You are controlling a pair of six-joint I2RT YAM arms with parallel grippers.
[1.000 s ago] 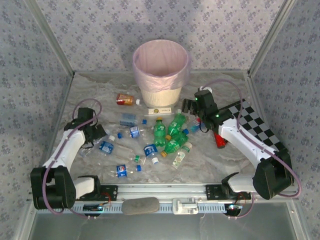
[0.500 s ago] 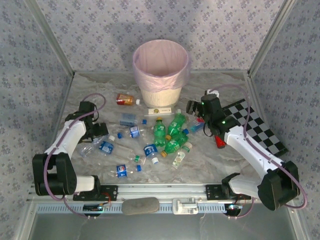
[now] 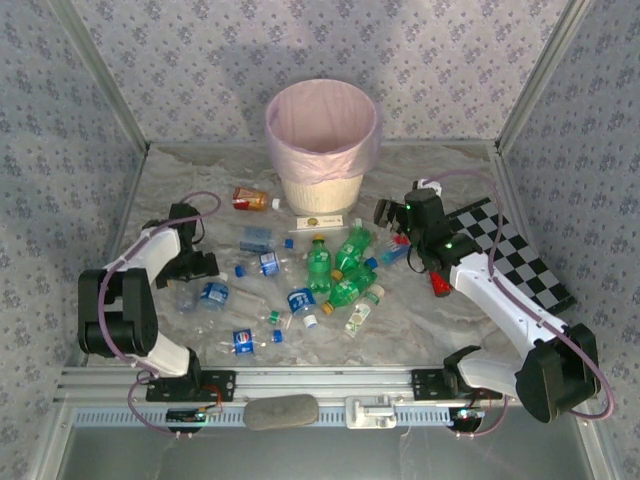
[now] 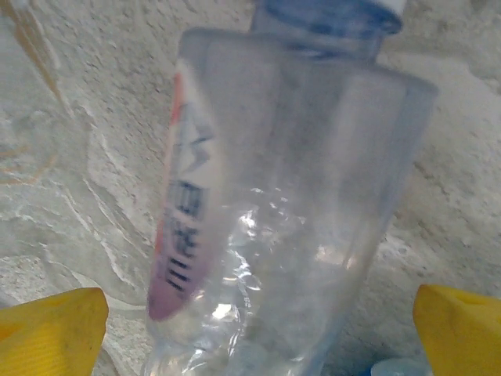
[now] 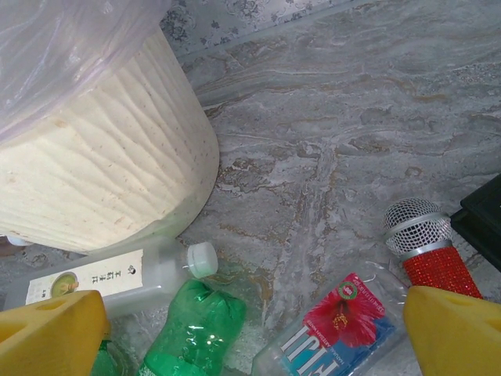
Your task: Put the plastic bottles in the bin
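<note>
Count, top view:
- bin (image 3: 322, 190): 1
- orange bottle (image 3: 252, 199): 1
- green bottles (image 3: 318, 264): 3
- clear blue-labelled bottles (image 3: 212, 293): about 6
- red microphone (image 3: 440, 283): 1
- checkerboard (image 3: 525, 255): 1

Loose bottles (image 3: 319, 262) clutter the middle of the bench (image 3: 430, 328) and the bin (image 3: 322, 190) blocks the far centre, leaving open passage at front right and far left.

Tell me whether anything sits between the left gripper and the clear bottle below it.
Nothing visible does. The clear bottle lies on the marbled table directly under the open left gripper, framed by its yellow fingertips, with no other object between them.
</note>
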